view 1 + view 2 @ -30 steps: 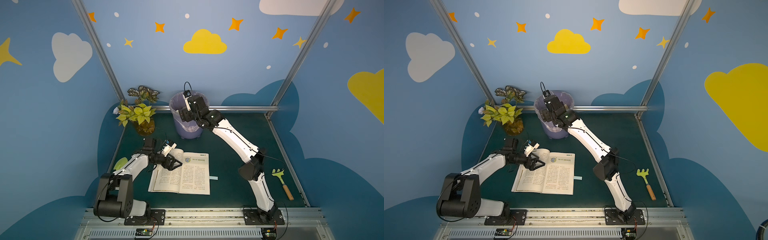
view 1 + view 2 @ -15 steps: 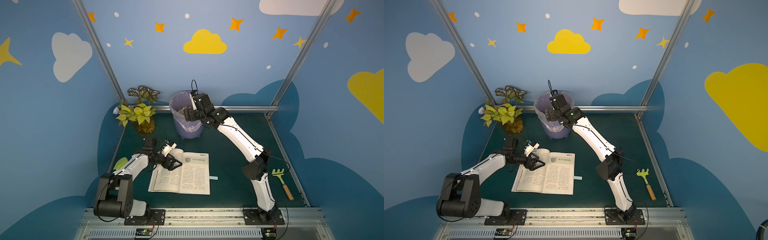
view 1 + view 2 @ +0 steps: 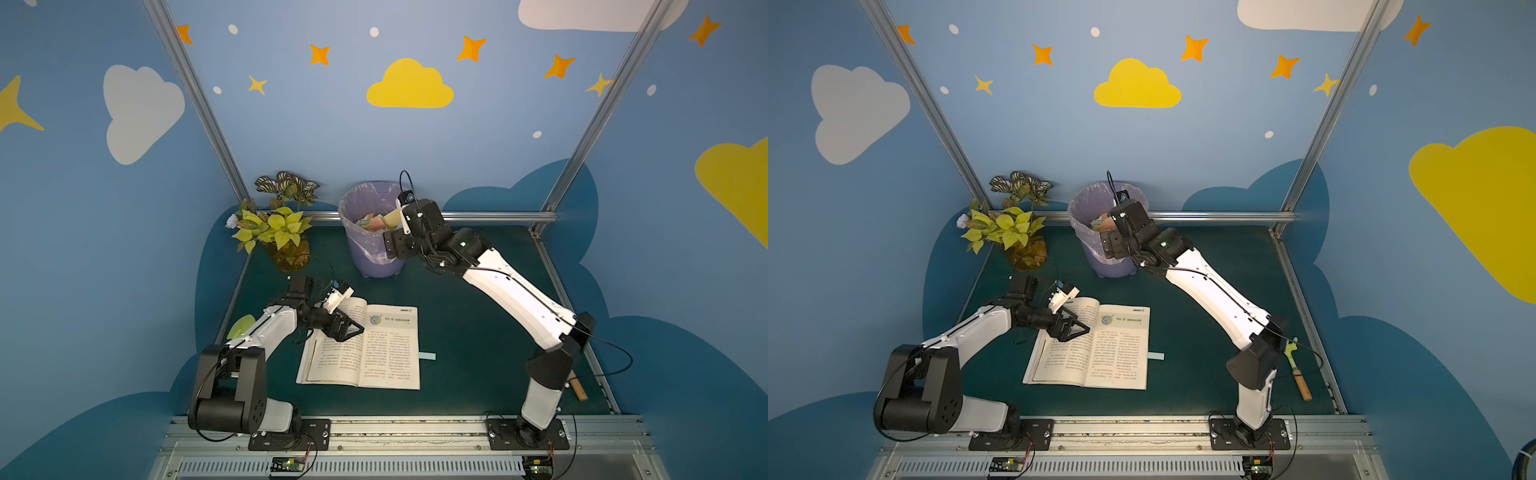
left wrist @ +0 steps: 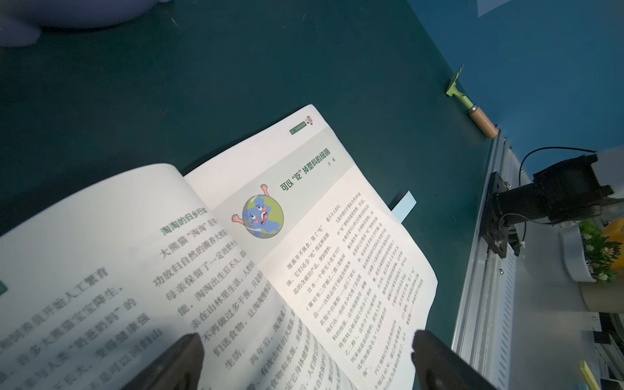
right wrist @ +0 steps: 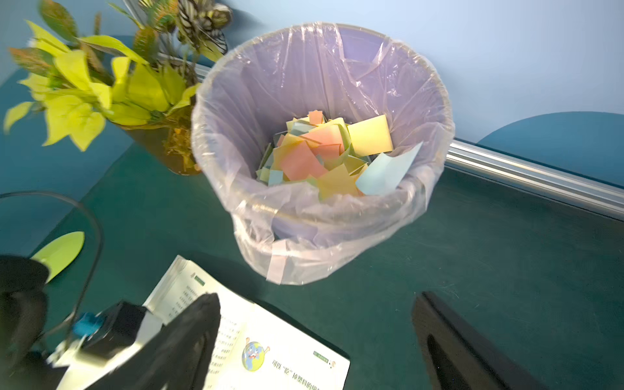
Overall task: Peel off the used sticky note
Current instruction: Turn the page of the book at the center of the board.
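An open book (image 3: 361, 347) (image 3: 1092, 351) lies on the green mat. A light blue sticky note (image 3: 427, 356) (image 3: 1156, 356) (image 4: 403, 206) juts out from the edge of its right page. My left gripper (image 3: 356, 328) (image 3: 1083, 329) (image 4: 307, 341) is open, low over the left page near the spine, and holds nothing. My right gripper (image 3: 397, 247) (image 3: 1113, 245) (image 5: 315, 300) hangs open and empty beside the right front of the purple lined bin (image 3: 353, 245) (image 5: 236, 101). The bin holds several coloured notes (image 5: 320, 152).
A potted plant (image 3: 278, 232) (image 5: 84, 87) stands left of the bin at the back. A green leaf-shaped piece (image 3: 241, 326) lies by the left arm. A small garden fork with a wooden handle (image 3: 1298, 372) (image 4: 472, 108) lies near the mat's right edge.
My right gripper has drawn back to the right from above the bin's mouth. The left arm and the book have not moved.
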Action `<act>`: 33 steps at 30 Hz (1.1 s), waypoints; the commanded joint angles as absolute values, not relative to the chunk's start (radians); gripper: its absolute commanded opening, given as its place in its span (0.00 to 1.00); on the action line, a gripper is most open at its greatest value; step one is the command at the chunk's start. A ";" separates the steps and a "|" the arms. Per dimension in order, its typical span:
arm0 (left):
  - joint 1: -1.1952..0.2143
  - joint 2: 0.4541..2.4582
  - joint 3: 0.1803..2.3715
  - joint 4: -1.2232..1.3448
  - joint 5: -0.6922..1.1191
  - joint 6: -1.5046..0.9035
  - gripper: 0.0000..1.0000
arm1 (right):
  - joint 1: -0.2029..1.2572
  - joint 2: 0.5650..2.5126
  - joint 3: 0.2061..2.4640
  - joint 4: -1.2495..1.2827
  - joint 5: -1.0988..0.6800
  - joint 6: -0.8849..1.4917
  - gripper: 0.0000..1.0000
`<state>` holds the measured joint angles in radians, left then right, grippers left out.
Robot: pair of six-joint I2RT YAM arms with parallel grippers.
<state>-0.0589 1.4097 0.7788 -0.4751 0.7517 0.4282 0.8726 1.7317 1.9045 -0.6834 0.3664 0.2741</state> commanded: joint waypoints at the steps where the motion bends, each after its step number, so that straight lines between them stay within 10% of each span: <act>1: -0.054 1.350 0.825 -0.589 0.660 0.506 1.00 | 0.902 1.571 1.667 -0.549 0.442 0.358 0.96; 16: -0.054 1.242 0.825 -0.792 0.477 0.768 1.00 | 1.000 1.214 0.993 -0.430 0.403 0.735 0.97; 33: -0.142 1.381 0.696 -0.647 0.178 0.804 0.79 | 1.081 1.440 0.676 0.013 0.194 0.929 0.96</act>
<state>-0.1173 1.3800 0.7143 -0.6765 0.2317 0.8051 1.0653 1.4170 0.6819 -0.0879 0.2188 0.8917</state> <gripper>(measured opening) 0.797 0.963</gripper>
